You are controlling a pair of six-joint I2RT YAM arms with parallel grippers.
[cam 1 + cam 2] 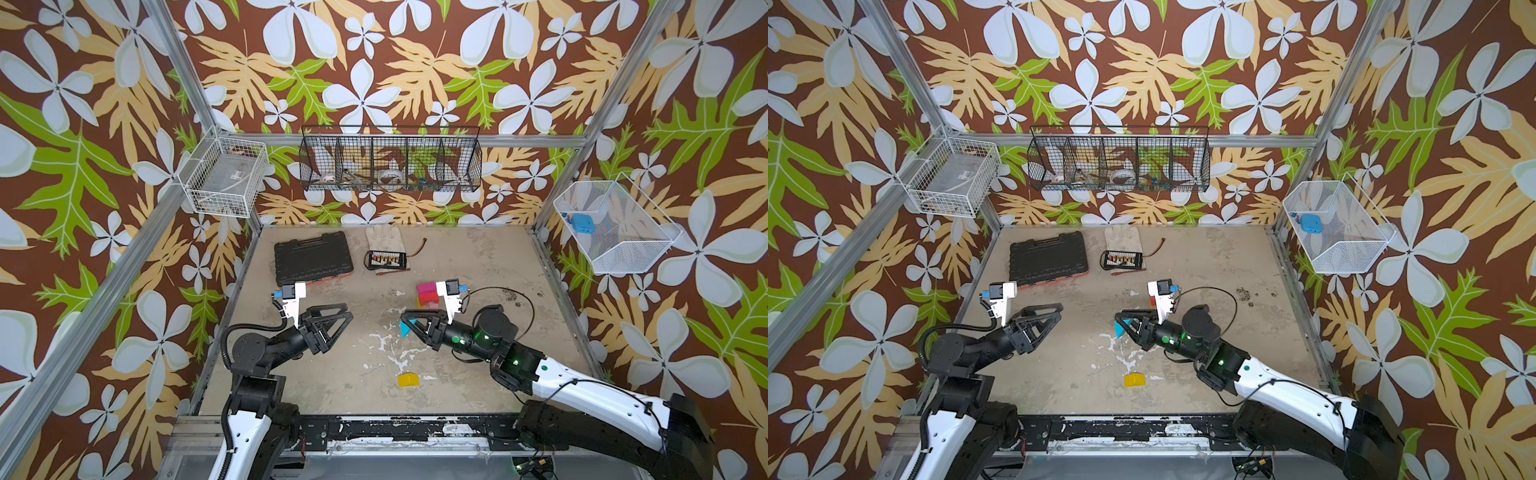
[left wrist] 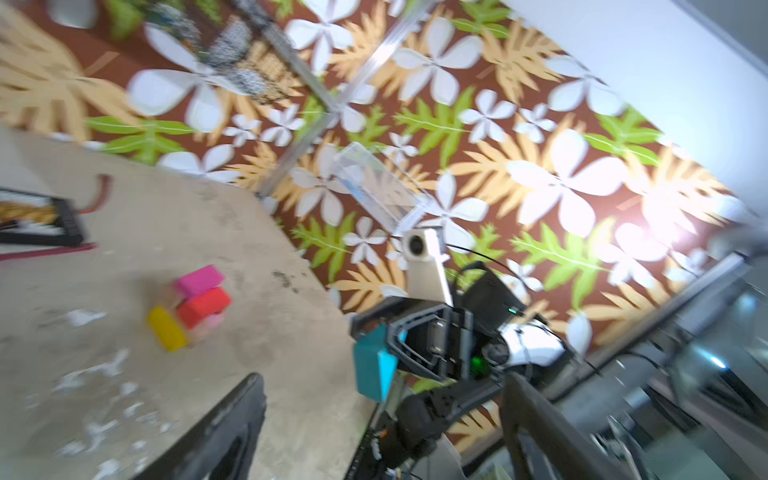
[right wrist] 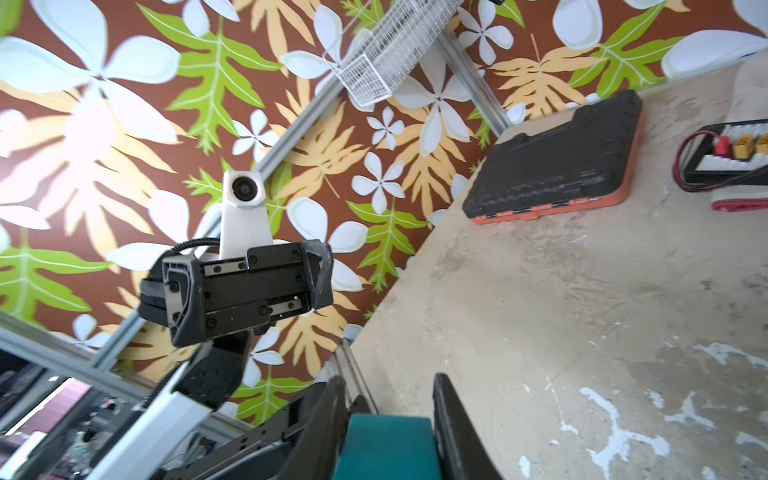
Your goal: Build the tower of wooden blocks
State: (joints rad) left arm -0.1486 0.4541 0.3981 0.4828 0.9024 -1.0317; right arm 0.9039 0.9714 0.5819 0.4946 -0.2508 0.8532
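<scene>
Teal block point(image 3: 388, 446) sits clamped in the right hand point(image 1: 407, 325), near the tower point(image 2: 201, 301) on the surface point(image 1: 478, 365); left hand point(image 1: 347, 313) is empty, jaws apart. Step, likely: bringing teal to the left hand to pass it over (loose pieces wait). Next the left hand needs to close on the teal block before the right one releases it.

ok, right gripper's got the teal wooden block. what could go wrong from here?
The teal wooden block sits at the tips of the right gripper, sticking out; it could slip or land tilted.
The stack of magenta and red blocks looks narrow; a nudge while placing might topple it.
The open left gripper faces the right one nearby; the arms might clash.
</scene>
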